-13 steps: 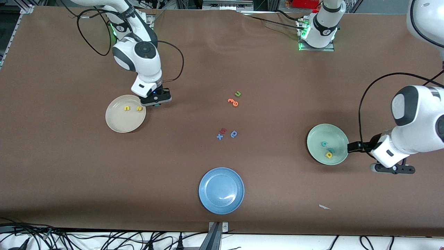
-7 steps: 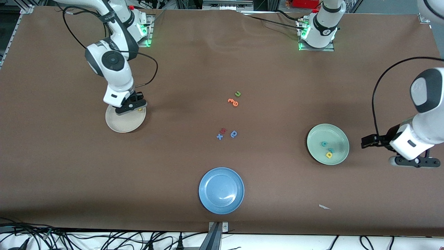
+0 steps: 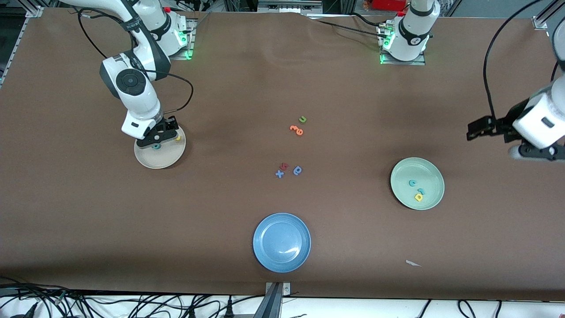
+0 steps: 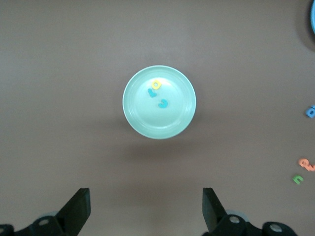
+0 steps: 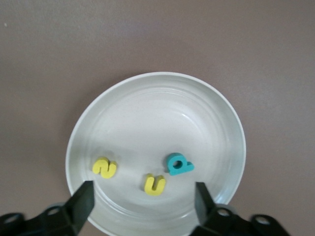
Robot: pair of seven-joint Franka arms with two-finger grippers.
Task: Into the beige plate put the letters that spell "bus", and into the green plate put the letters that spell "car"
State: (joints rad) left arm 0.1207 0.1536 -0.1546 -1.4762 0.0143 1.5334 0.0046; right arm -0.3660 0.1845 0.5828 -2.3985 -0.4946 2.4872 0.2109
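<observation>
Right end effector (image 3: 155, 140): fingers spread wide, empty, low over the beige plate (image 3: 150, 160); a second ago it was shut beside the rim.
Bus letters: teal b (image 5: 178, 164) now in the plate with yellow u (image 5: 155, 184) and yellow s (image 5: 104, 168).
Left end effector (image 4: 145, 214): wide, empty, raised over bare surface (image 3: 353, 247), higher than before.
Car letters: teal c (image 3: 413, 183), teal r (image 3: 421, 191), yellow a (image 3: 418, 197) in green plate (image 3: 430, 172).
Surface: brown; blue plate (image 3: 269, 256) nearest the camera.

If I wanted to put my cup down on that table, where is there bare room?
The blue plate holds nothing. Bare brown table lies between it and the beige plate, and between it and the green plate. The middle is crowded: an orange letter, green u, red letter and blue letters.
</observation>
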